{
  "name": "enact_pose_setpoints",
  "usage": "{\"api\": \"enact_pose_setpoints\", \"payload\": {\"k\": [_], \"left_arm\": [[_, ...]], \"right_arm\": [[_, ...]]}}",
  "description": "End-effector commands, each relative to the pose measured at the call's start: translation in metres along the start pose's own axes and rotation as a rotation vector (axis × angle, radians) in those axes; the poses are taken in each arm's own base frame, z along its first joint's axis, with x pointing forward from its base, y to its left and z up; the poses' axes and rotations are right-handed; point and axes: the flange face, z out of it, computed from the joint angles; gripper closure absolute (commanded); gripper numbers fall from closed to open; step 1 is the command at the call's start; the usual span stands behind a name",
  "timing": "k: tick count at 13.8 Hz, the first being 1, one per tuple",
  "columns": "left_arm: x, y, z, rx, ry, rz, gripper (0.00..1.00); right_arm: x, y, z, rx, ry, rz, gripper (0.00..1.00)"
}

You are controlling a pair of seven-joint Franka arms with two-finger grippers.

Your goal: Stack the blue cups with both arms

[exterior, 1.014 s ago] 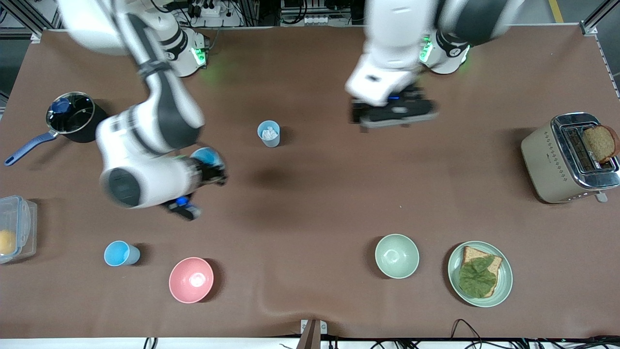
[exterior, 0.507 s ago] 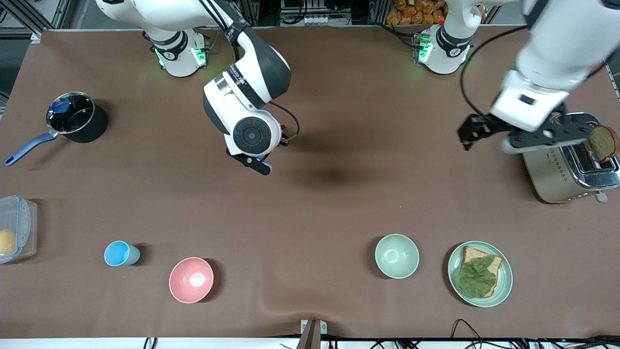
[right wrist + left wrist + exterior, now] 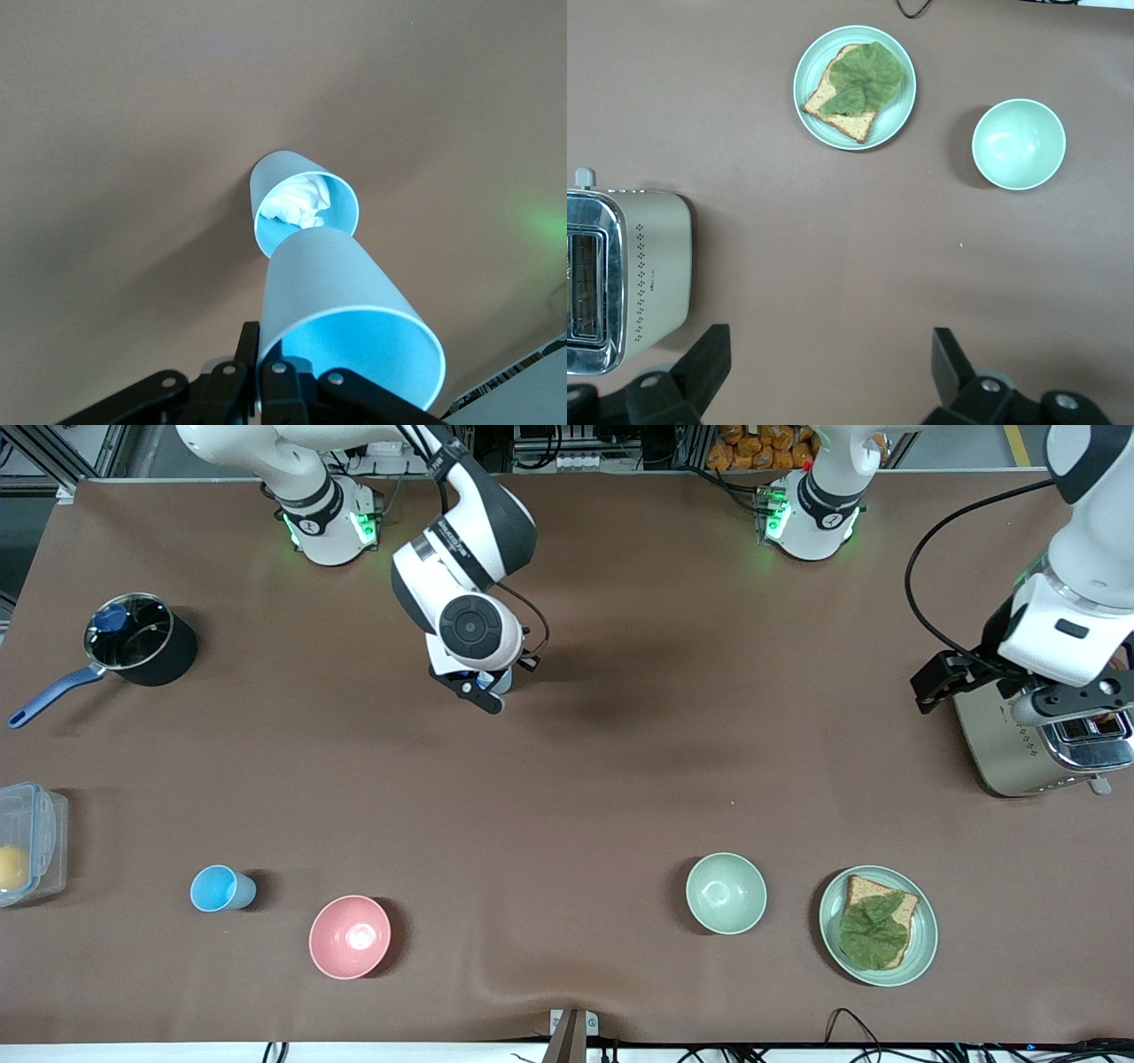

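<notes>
My right gripper (image 3: 263, 350) is shut on the rim wall of a sky-blue cup (image 3: 345, 310) and holds it tilted, just above a duller grey-blue cup (image 3: 301, 208). That cup stands on the brown table with crumpled white paper inside. In the front view my right gripper (image 3: 478, 691) covers both cups almost fully. Another sky-blue cup (image 3: 221, 888) stands near the front camera at the right arm's end, beside the pink bowl (image 3: 350, 936). My left gripper (image 3: 997, 691) is open and empty over the toaster (image 3: 1019, 753); it also shows in the left wrist view (image 3: 828, 367).
A black pot (image 3: 133, 642) with a blue handle and a clear lidded box (image 3: 31, 841) sit at the right arm's end. A pale green bowl (image 3: 726, 893) and a plate (image 3: 921, 948) of bread with lettuce lie near the front camera. The toaster (image 3: 647, 274) stands at the left arm's end.
My right arm carried the sky-blue cup from near the pot to just above the grey-blue cup. My left arm swung from the table's middle out over the toaster.
</notes>
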Motion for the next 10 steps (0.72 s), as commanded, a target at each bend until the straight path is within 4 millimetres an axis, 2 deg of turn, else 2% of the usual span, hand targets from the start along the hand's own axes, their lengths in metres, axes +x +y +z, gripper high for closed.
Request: {"api": "enact_pose_setpoints", "payload": {"k": [1,3,6,9,10], "left_arm": [[-0.003,-0.009,-0.006,-0.017,0.006,0.000,0.00],[0.000,-0.024,-0.007,-0.016,0.006,-0.014,0.00],[-0.002,-0.029,-0.013,-0.020,0.012,-0.025,0.00],[-0.003,-0.024,-0.014,-0.099,-0.011,-0.034,0.00],[-0.003,-0.024,-0.014,-0.103,-0.013,-0.034,0.00]], "right_arm": [[-0.001,0.009,0.013,0.027,0.001,0.028,1.00],[0.000,0.006,0.025,0.048,0.016,0.031,1.00],[0.004,0.004,0.034,0.045,0.020,0.035,1.00],[0.004,0.005,0.035,0.035,0.017,0.036,1.00],[0.008,0.006,0.035,0.031,0.012,0.042,0.41]]}}
